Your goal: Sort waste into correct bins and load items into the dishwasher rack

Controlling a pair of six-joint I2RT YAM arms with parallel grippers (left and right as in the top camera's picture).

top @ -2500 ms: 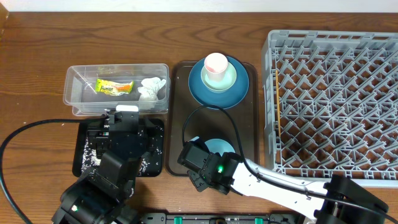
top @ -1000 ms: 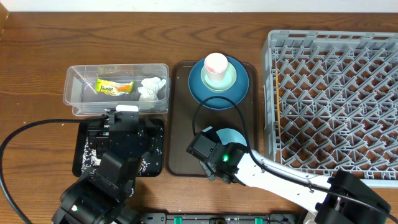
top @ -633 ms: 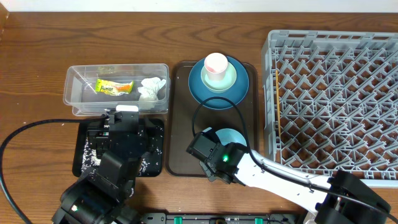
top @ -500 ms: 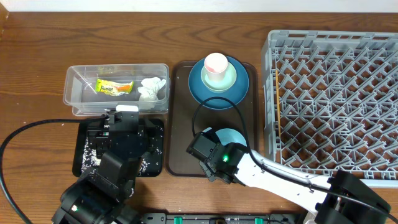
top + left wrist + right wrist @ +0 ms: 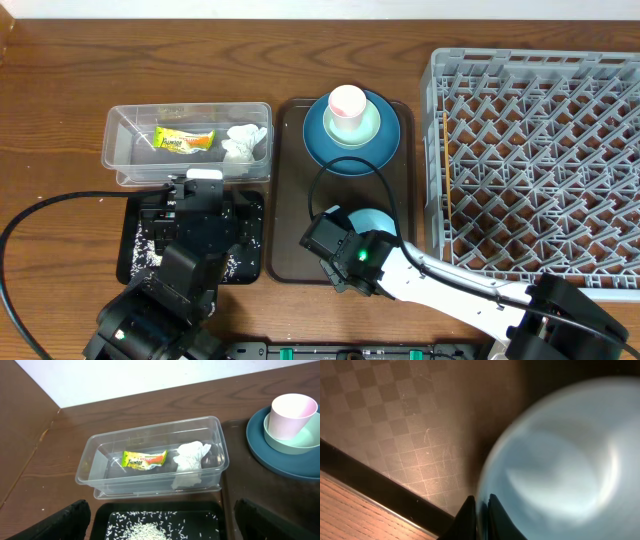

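On the wooden table (image 5: 60, 90), the dishwasher rack (image 5: 530, 58); white wall (image 5: 150, 375) behind.

wooden table (image 5: 60, 90) under clear tub (image 5: 188, 106), black tray (image 5: 124, 240), brown tray (image 5: 291, 190), grey rack (image 5: 540, 150)

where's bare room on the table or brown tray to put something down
Bare wood: left of the clear tub and behind it along the far edge. On the brown tray, a strip is free between the dark blue plate and the pale blue bowl. Crowded near side: left arm over the black tray, right arm at the bowl.
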